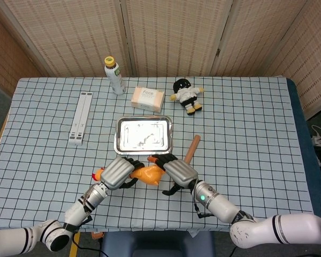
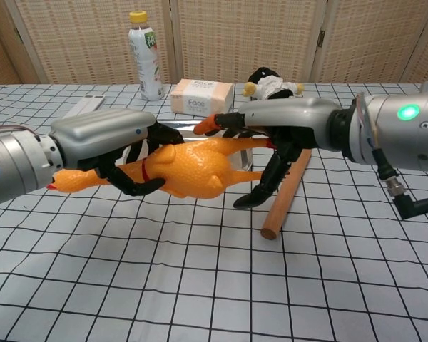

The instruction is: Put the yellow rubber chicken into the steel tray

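My left hand (image 1: 117, 172) (image 2: 103, 135) grips the yellow rubber chicken (image 1: 148, 174) (image 2: 192, 171) around its neck and holds it just above the tablecloth, head to the left. My right hand (image 1: 179, 171) (image 2: 285, 128) is beside the chicken's tail end with its fingers spread, and its lower fingers are off the body. One leg lies by its upper fingers; I cannot tell if they touch. The steel tray (image 1: 143, 135) (image 2: 175, 125) lies empty just behind the chicken.
A wooden stick (image 1: 191, 149) (image 2: 285, 196) lies under my right hand, right of the tray. Further back stand a bottle (image 1: 114, 75) (image 2: 144, 57), a Face box (image 1: 147, 98) (image 2: 202, 97) and a plush doll (image 1: 186, 95) (image 2: 271, 85). A white strip (image 1: 80, 116) lies at the left.
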{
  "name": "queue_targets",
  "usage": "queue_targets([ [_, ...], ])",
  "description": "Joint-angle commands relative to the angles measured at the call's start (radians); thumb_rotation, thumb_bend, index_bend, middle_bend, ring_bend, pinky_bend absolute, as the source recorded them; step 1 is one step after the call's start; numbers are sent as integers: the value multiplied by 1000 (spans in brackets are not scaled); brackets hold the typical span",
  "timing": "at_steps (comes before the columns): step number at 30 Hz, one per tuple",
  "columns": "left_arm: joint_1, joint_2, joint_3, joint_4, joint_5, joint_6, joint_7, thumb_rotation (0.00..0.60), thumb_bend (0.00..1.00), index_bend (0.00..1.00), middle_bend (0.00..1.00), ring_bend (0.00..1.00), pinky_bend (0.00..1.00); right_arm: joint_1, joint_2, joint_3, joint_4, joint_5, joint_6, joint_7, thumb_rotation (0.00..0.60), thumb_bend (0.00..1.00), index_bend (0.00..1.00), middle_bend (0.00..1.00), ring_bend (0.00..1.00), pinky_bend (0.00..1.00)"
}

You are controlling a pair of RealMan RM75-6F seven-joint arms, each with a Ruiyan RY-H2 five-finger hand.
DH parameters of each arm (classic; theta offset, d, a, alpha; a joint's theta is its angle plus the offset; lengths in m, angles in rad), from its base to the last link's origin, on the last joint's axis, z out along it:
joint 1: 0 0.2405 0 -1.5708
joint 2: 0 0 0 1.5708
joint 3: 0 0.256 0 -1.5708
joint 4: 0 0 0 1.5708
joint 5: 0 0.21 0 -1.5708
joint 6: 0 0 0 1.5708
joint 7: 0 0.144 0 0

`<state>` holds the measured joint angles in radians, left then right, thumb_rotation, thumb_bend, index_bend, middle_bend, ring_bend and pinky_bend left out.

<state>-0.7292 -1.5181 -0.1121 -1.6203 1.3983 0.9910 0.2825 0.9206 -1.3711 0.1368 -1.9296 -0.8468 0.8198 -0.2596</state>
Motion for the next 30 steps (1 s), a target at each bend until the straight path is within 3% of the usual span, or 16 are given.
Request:
queue_targets([
  [1, -3, -3, 0, -9, -2, -2, 5, 600, 740, 810, 761, 585, 730, 3, -21, -4, 11, 7, 13, -6, 600, 147, 0, 0, 0, 27],
  [2, -4, -3, 2, -12, 0, -1, 8, 600, 740, 810, 761, 585, 730, 3, -27, -3, 12, 7, 21, -8, 600, 147, 3, 0, 0, 76],
  [4, -5, -4, 4, -16, 1, -1, 12, 600, 740, 809, 761, 584, 731, -2, -47, -3, 14, 5, 54, -16, 600, 148, 89, 39, 64, 296],
  [7, -6, -4, 5, -20, -1, 1, 13, 600, 740, 810, 760, 585, 731, -7, -66, -1, 17, 7, 83, -24, 600, 147, 361, 266, 326, 630],
  [12, -6, -2, 9, -31, 1, 3, 5, 600, 739, 809, 761, 585, 731, -40, -135, 14, 43, -33, 176, -10, 600, 208, 780, 560, 645, 962],
  [17, -6, 0, 10, -37, 8, 10, 6, 600, 740, 810, 760, 585, 731, -49, -156, 23, 59, -38, 203, -23, 600, 321, 985, 723, 816, 1000],
  [21, -8, 2, 7, -37, 2, 8, 2, 600, 740, 810, 760, 585, 733, -53, -159, 24, 63, -39, 208, -40, 600, 417, 1000, 772, 877, 1000],
  [27, -11, 0, 6, -29, -6, 5, -1, 600, 740, 810, 761, 585, 734, -66, -161, 31, 61, -53, 209, -25, 600, 449, 1000, 774, 874, 1000],
  [29, -12, 1, 5, -27, -7, 4, -3, 600, 741, 809, 761, 585, 734, -64, -134, 26, 42, -41, 164, -9, 600, 433, 892, 719, 772, 972],
  [30, -12, 2, 5, -25, -8, 5, -4, 600, 741, 809, 761, 585, 734, -57, -101, 20, 29, -31, 117, -2, 600, 394, 669, 571, 598, 855],
])
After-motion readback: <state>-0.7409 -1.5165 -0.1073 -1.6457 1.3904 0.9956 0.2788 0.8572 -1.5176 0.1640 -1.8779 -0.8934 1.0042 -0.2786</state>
